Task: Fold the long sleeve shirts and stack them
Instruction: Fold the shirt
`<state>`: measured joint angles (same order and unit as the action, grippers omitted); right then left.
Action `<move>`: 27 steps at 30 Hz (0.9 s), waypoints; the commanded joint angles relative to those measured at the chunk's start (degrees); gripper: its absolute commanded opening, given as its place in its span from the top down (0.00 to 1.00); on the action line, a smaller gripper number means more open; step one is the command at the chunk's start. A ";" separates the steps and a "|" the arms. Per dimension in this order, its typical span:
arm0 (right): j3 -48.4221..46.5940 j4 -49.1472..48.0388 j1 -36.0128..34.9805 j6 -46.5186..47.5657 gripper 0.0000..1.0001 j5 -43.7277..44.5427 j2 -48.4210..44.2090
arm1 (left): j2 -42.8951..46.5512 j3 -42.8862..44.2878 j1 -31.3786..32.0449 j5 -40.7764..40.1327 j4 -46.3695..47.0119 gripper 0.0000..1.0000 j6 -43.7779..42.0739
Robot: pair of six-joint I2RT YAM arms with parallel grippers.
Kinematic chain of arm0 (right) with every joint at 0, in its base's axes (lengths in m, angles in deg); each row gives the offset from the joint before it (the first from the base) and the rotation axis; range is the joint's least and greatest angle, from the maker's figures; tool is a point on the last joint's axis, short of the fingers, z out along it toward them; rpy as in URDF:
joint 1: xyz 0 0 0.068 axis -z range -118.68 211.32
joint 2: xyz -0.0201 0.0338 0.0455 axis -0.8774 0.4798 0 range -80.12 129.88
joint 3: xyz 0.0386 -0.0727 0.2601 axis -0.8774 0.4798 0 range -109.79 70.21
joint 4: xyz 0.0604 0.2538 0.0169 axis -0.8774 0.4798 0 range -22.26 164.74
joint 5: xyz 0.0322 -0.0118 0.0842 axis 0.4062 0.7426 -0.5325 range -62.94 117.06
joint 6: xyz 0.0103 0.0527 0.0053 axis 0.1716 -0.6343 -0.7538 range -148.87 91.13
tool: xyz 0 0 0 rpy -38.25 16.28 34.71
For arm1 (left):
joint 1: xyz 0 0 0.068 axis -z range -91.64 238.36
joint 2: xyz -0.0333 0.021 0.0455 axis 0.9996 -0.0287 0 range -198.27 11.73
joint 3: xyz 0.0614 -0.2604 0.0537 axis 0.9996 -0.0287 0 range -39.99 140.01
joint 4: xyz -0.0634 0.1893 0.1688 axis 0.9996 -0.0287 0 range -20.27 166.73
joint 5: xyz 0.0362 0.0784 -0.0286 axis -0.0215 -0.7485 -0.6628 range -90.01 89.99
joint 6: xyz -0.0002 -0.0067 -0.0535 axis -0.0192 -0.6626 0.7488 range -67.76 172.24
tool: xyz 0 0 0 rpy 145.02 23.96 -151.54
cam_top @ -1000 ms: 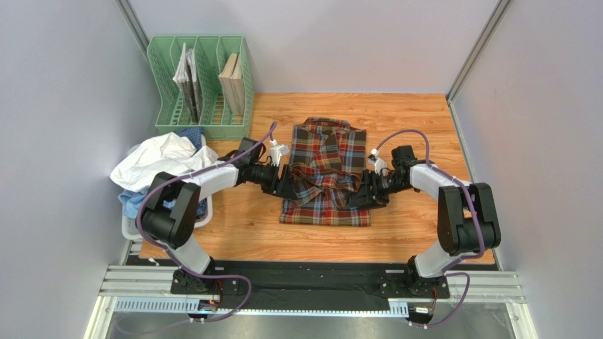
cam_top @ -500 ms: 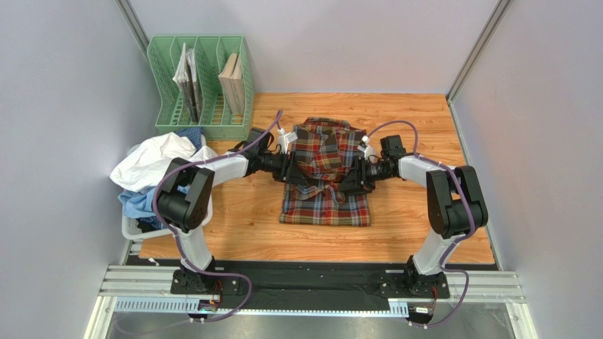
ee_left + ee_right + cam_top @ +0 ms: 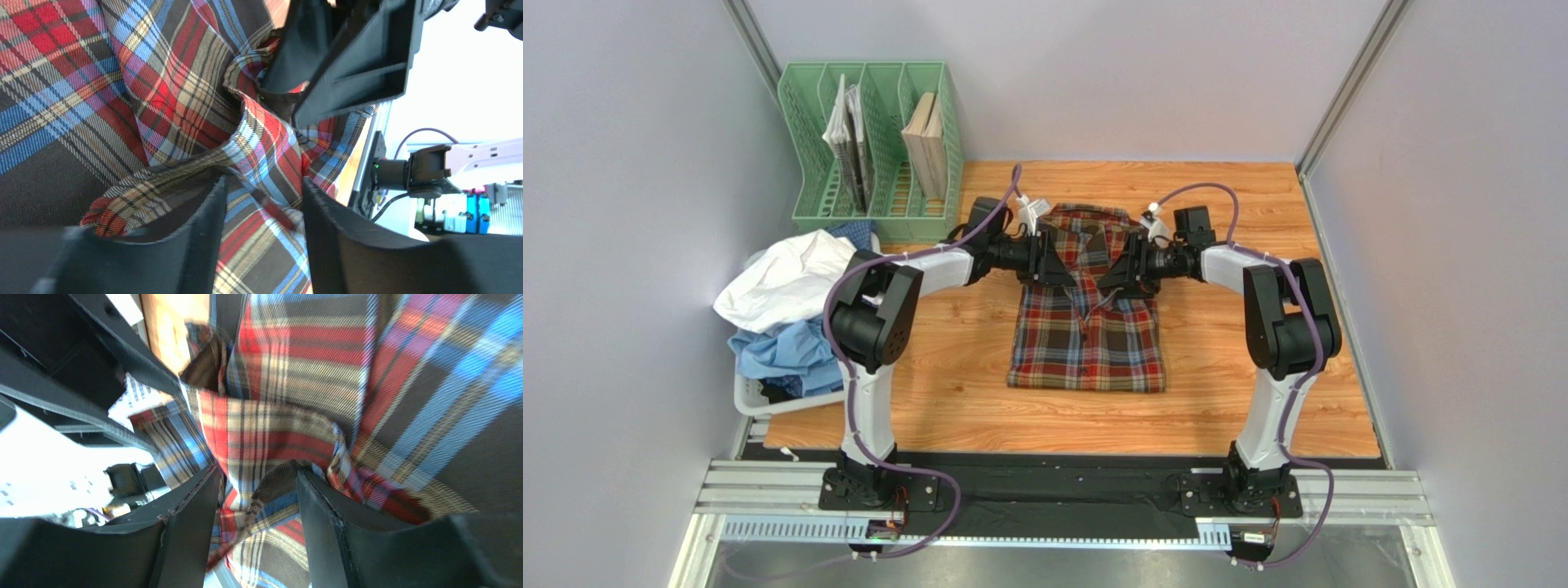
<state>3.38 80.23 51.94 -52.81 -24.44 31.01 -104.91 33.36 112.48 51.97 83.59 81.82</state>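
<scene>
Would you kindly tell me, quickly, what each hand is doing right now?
Left hand: half open at a bunched fold of the tartan shirt.
Right hand: half open at the tartan shirt too.

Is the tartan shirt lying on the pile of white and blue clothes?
No, the tartan shirt lies on the wooden table, apart from the pile.

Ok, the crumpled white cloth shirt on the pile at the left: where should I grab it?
Probably pinch a raised fold at the top of the crumpled white cloth shirt, coming straight down with the left gripper. It lies heaped above the light blue shirt, with no flat edge showing.
</scene>
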 commanded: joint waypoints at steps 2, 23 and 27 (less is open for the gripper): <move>-4.71 -4.94 1.39 -6.03 0.43 0.44 -1.08 | 2.55 0.32 -1.44 2.15 7.64 0.39 3.37; 0.83 1.13 -5.90 5.40 0.84 9.04 -6.05 | 10.92 -6.11 -4.43 -4.26 -4.21 0.71 -7.35; -3.13 0.08 -5.99 5.23 0.84 11.95 -0.06 | 9.24 -4.09 -2.42 -4.00 -6.06 0.73 -9.71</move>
<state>4.56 82.02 45.29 -48.70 -17.58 26.51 -94.24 25.60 108.02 48.08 80.55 76.42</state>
